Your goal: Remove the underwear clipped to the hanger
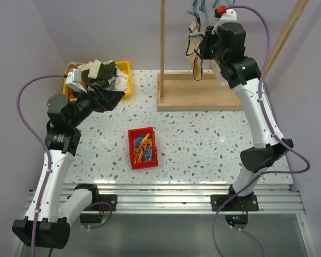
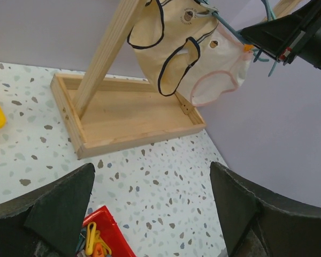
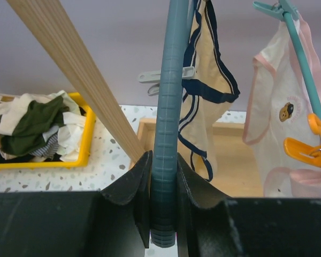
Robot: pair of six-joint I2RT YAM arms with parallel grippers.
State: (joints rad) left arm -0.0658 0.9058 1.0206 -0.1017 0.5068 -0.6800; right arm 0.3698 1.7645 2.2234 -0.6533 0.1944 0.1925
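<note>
The beige underwear with black trim (image 2: 166, 48) and the white, pink-edged underwear (image 2: 216, 72) hang side by side from a teal hanger (image 3: 168, 107) above the wooden stand. Both also show in the right wrist view, beige (image 3: 208, 80) and white (image 3: 281, 107). An orange clip (image 3: 310, 150) and a teal clip (image 3: 275, 8) grip the white one. My right gripper (image 3: 164, 182) is shut on the teal hanger bar, high beside the clothes (image 1: 202, 47). My left gripper (image 2: 151, 182) is open and empty, raised over the table's left side (image 1: 115, 98), aimed toward the stand.
A wooden stand with a tray base (image 1: 200, 96), an upright post (image 1: 162, 37) and a slanted post stands at the back. A yellow bin (image 1: 127, 85) of clothes sits back left. A red bin (image 1: 131, 149) of clothespins sits mid-table.
</note>
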